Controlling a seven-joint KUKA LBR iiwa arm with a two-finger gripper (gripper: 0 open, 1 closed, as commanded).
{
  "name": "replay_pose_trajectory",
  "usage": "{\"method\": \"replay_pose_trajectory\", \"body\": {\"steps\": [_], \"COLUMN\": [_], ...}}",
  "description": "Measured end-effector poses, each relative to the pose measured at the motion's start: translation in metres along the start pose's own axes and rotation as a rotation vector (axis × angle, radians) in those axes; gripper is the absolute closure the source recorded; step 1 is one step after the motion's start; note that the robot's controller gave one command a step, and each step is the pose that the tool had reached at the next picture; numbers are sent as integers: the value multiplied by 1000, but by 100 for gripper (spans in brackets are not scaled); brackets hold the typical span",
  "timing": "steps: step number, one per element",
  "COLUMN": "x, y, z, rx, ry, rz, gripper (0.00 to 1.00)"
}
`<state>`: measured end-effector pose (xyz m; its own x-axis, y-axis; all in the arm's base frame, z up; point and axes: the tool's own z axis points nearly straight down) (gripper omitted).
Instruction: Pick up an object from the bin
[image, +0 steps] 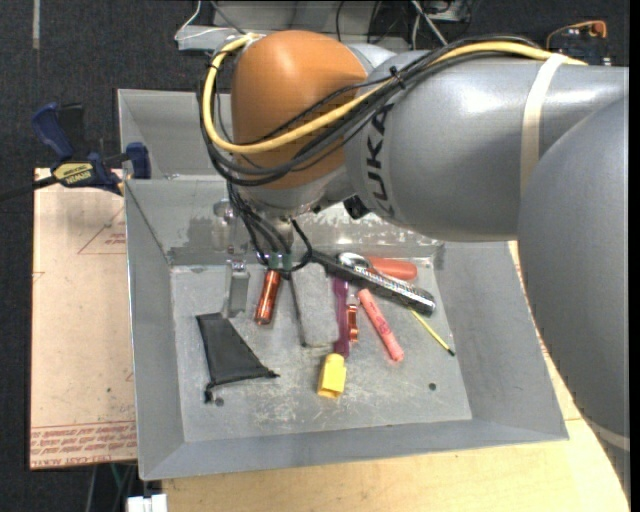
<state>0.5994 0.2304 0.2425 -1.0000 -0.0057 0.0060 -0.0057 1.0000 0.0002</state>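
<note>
Near the bin's back edge, jaws are spread open and set astride a copper cylinder, probably so it can be pinched across its width.

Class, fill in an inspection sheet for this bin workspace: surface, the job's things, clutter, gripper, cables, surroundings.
Surface: grey metal bin, floor scuffed and speckled.
Job's things: copper-coloured cylinder lying at the floor's back left, between the gripper's fingers.
Clutter: black triangular sheet front left; yellow block mid-floor; purple stick, pink marker, orange piece and silver spoon-like tool to the right.
Grippers: gripper down in the bin, open, one finger on each side of the cylinder.
Cables: yellow cable and black ones looped round the orange wrist cover.
Surroundings: dark floor behind the bin.
</note>
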Motion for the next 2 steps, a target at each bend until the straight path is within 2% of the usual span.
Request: {"method": "replay_pose_trajectory", "body": {"steps": [1, 2], "x": [-1, 59], "y": [-2, -27], "z": [-5, 161], "rx": [-2, -3], "ry": [-8, -6], "rz": [6, 57], "gripper": [0, 0]}}
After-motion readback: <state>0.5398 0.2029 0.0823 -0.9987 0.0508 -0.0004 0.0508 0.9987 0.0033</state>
